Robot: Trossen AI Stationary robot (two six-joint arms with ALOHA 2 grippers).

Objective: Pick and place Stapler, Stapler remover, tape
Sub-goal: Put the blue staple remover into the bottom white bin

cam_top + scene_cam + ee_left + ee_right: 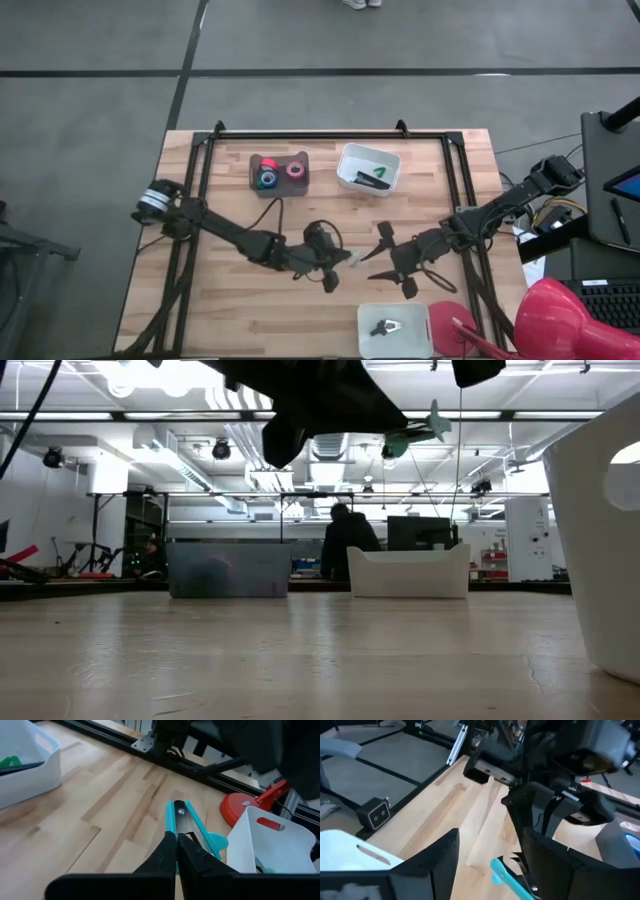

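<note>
Left end effector (340, 262): near the middle of the bench (230, 310), raised off the surface, fingers clamped narrow on the teal stapler remover (187, 827).
Stapler remover: held aloft with its tip projecting past the fingers; the low view shows it hanging high above the wood.
Right end effector (395, 260): just beside the left one, towards the right edge of the bench, fingers half open and holding nothing.
Tape rolls (278, 172): together in the dark tray (278, 170) near the far edge.
Far white bin (368, 166): next to the tray, holding a dark and green item, likely the stapler.
Near white bin (394, 330): at the near edge, with a small dark object inside; I judge it the likely drop-off.
Risk, collision: the two end effectors sit very close, so a swing towards the near bin could clip the right arm.
Risk, slip: the remover is pinched on a slim part and could twist or drop short of the bin.
Risk, rim strike: its projecting tip may catch the bin wall on a low approach.
</note>
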